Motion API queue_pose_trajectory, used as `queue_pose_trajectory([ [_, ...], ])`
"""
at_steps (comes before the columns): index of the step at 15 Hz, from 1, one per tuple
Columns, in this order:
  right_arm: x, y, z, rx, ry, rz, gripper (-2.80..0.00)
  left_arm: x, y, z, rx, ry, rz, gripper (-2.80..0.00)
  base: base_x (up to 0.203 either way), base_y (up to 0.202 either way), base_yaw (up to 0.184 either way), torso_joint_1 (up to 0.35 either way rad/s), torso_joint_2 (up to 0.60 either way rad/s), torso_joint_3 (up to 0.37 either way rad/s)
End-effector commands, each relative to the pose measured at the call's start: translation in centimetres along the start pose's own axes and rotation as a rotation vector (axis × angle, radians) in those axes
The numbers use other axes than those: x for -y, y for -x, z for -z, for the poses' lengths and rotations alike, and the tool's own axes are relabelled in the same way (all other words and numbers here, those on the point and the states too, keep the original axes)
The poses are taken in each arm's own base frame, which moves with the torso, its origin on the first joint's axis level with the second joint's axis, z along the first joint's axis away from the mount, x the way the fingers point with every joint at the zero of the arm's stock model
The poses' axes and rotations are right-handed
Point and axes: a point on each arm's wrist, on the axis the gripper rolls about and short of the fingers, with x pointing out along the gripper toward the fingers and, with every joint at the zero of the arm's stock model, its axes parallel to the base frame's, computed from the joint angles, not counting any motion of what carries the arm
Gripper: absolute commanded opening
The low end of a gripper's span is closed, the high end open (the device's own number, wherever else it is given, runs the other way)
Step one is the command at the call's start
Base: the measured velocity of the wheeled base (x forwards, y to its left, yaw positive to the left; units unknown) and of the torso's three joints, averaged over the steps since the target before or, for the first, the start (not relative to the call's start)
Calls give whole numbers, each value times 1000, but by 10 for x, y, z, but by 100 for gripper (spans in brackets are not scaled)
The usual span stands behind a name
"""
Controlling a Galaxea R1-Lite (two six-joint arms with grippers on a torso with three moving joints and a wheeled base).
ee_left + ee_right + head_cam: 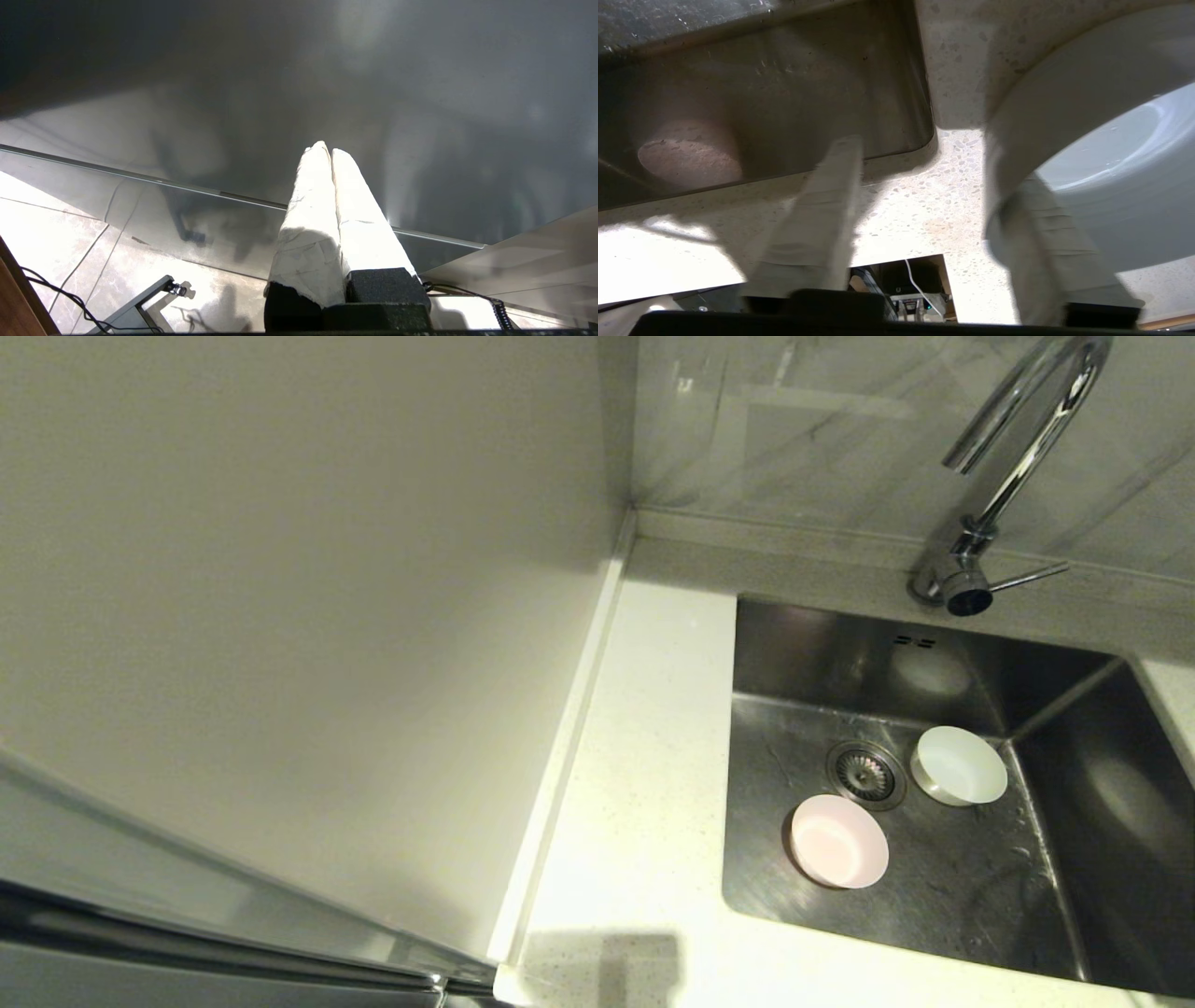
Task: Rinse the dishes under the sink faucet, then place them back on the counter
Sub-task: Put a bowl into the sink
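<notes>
The right gripper (934, 186) is spread wide over the counter (924, 210) by the sink (761, 93) corner, gripping nothing; one finger (1045, 233) lies against the rim of the blue-grey bowl (1111, 196), which sits on the counter. The left gripper (331, 151) is parked, fingers pressed together and empty. In the sink, the pink bowl (838, 841) lies near-left of the drain (865, 773), and the white bowl (959, 764) just right of it, below the faucet (1008, 476).
</notes>
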Motion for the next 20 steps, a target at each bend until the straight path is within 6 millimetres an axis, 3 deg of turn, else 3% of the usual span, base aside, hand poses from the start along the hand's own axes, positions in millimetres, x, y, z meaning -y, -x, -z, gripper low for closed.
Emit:
queue_pose_trajectory([
  [1,1,-1,-1,-6,1,-5,-280,0,0,0,4,1,-1,-280,0,0,0,0,0,0],
  [7,1,-2,-2,-6,1,-3,-280,0,0,0,4,1,-1,-280,0,0,0,0,0,0],
  [11,-15,23,0,78,53,27,-280,0,0,0,4,1,-1,-280,0,0,0,0,0,0],
  [15,-69,52,6,181,242,22,-280,0,0,0,4,1,-1,-280,0,0,0,0,0,0],
  [20,-143,53,16,175,537,-25,-280,0,0,0,4,1,-2,-280,0,0,0,0,0,0],
])
